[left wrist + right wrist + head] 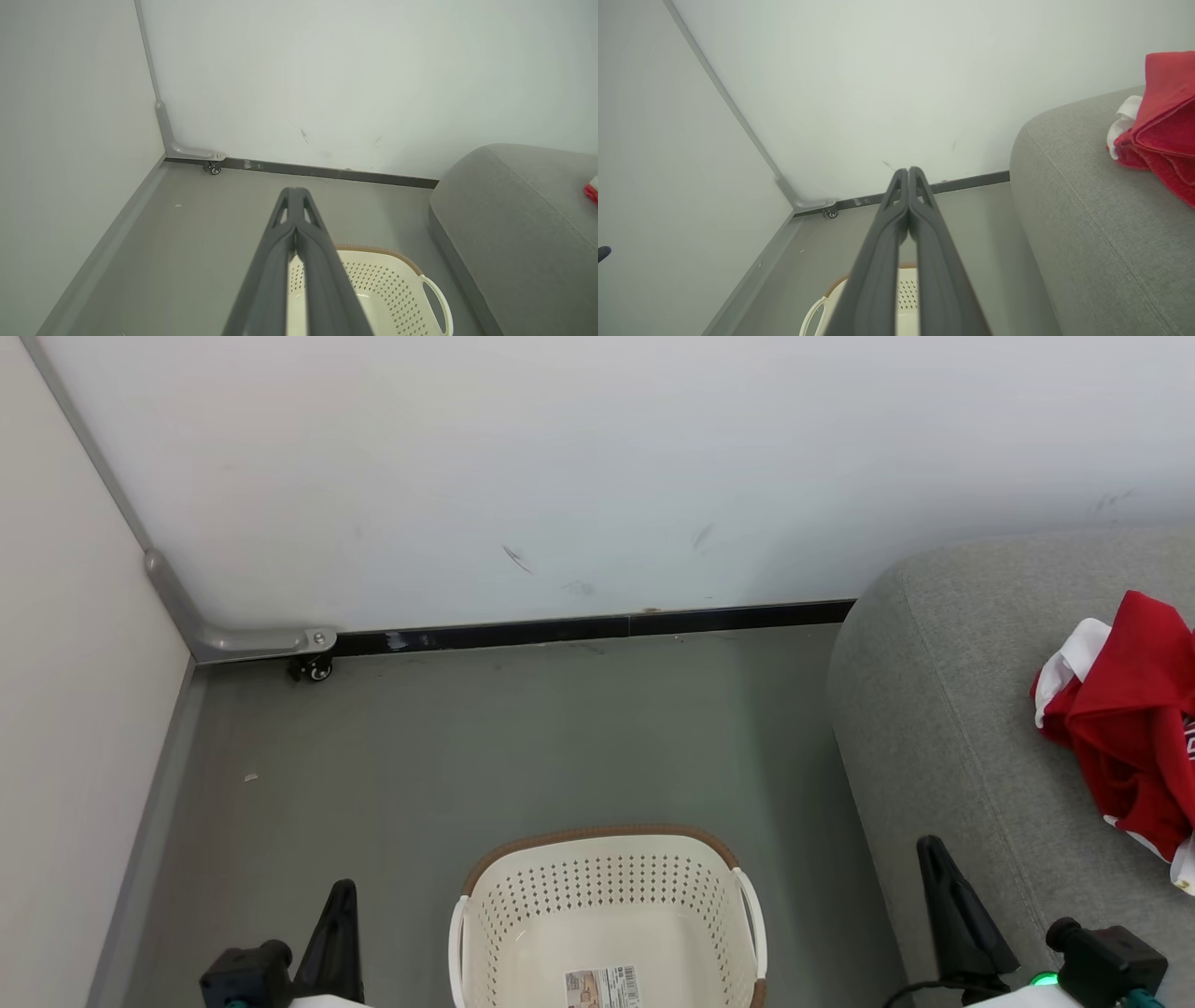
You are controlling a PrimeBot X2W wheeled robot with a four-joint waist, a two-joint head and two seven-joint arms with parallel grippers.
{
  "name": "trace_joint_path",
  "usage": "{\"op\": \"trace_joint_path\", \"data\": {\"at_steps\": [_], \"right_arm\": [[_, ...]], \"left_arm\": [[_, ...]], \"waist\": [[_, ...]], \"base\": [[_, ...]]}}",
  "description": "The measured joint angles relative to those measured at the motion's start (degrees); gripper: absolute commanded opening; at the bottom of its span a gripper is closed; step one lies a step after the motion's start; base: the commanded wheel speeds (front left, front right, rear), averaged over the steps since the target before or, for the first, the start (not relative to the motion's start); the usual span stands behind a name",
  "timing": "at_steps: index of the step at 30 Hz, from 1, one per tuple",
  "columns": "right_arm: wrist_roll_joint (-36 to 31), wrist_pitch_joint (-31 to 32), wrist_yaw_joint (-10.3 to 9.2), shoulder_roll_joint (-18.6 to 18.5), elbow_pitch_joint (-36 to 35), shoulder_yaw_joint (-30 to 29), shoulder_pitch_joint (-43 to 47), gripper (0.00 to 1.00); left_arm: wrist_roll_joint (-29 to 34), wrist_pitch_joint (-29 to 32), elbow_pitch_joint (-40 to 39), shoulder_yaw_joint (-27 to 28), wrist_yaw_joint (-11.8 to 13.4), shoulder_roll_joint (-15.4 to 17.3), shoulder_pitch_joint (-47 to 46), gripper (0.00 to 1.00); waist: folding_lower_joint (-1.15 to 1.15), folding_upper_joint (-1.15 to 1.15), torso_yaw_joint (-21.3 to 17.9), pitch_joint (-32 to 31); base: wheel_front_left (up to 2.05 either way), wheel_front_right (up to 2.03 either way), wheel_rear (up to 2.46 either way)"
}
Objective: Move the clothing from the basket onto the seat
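Note:
The cream perforated basket (607, 915) stands on the floor at the bottom centre, with just a label sticker on its bottom. The red clothing (1130, 719) with white trim lies bunched on the grey seat (943, 709) at the right. My left gripper (341, 896) sits left of the basket, fingers pressed together and holding nothing. My right gripper (929, 849) hangs over the seat's front edge, also shut and empty. In the left wrist view the left gripper (295, 192) points past the basket (392, 289). In the right wrist view the right gripper (908, 171) is shut, the clothing (1167, 121) at its right.
A white wall (597, 476) with a dark skirting strip runs behind. A side panel (75, 709) closes the left, with a small caster (317, 669) at the corner. Grey floor (513, 737) lies between wall, basket and seat.

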Motion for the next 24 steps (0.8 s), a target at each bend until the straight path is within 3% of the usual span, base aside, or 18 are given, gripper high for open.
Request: {"op": "trace_joint_path", "data": {"at_steps": [10,24], "right_arm": [[10.49,1.20,0.00,0.00,-0.05,-1.05,-0.12,0.00],[22.98,3.26,-0.01,-0.69,0.23,-1.55,-0.59,0.00]], "left_arm": [[-9.14,2.11,-0.57,2.31,-2.30,-0.89,0.00,0.00],[-20.09,5.10,-1.22,5.42,-5.68,-1.98,-0.02,0.00]], "waist": [[0.09,0.00,-0.02,0.04],[0.84,0.00,-0.08,-0.42]], "base": [[0.00,0.00,0.00],[0.00,0.00,0.00]]}}
